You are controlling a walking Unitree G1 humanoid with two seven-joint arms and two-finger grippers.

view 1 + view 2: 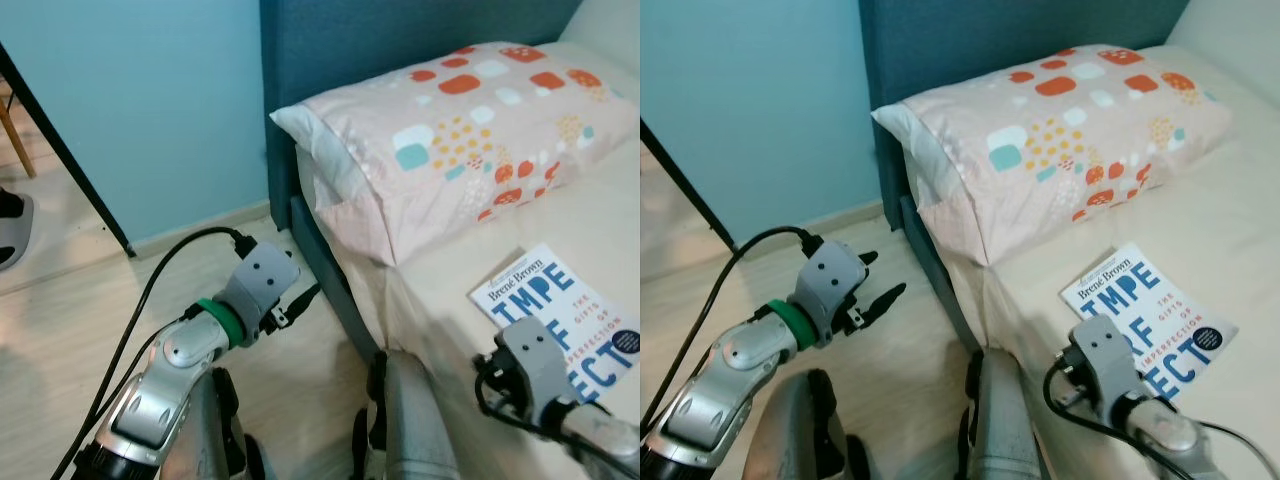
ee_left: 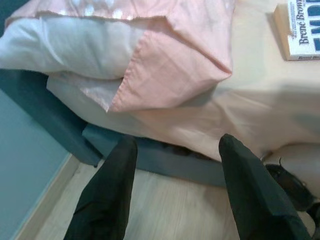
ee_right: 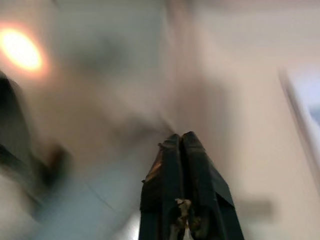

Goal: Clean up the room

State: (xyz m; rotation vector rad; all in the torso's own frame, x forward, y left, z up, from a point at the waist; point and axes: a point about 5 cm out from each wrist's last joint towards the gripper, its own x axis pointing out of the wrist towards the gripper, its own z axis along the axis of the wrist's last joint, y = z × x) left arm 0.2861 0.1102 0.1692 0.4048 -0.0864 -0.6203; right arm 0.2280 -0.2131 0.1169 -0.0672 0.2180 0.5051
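Book (image 1: 562, 322) lies on bed (image 1: 600, 230) before pillow (image 1: 450, 130) (headboard (image 1: 400, 40) behind)

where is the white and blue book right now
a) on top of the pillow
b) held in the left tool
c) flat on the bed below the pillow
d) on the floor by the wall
c, the book lies flat on the bed sheet, apart from the patterned pillow and nearer the robot, while the left tool hangs open over the floor with nothing in it.
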